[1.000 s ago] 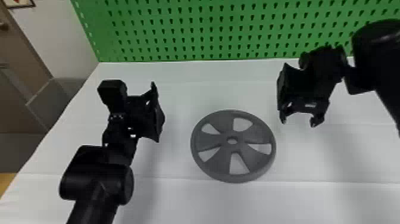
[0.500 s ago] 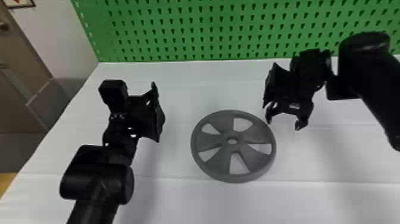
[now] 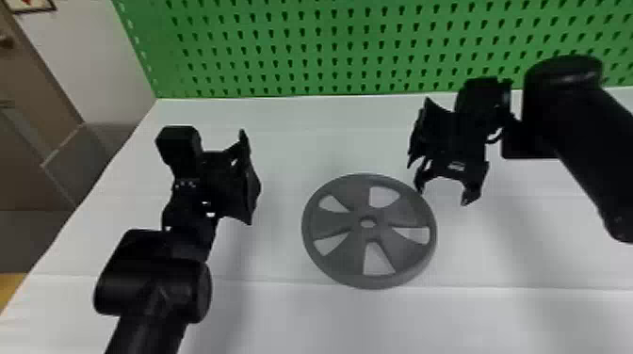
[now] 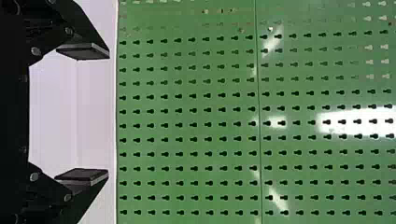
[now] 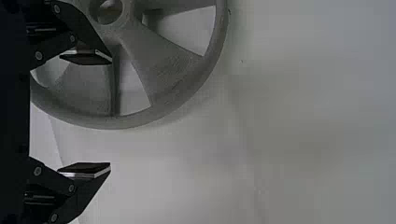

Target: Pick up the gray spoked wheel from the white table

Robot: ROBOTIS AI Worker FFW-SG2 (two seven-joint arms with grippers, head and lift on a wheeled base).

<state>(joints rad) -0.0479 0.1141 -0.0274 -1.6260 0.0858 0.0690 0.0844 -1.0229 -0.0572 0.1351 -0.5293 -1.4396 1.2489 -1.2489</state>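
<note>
Gray spoked wheel (image 3: 346, 223) flat on the counter (image 3: 329, 320), grasp not yet made

The right pincer (image 3: 442, 195) stands wide and empty near the wheel's rim; in the right wrist view the rim runs between its fingers. Whether they touch it cannot be told. The left pincer (image 3: 247, 176), also wide and empty, is parked on the wheel's other side. The job seems to be at its approach: lining up, closing on the rim and lifting all remain.

right hand (image 3: 442, 195) farther left, closer to the gray spoked wheel (image 3: 353, 223)
</note>
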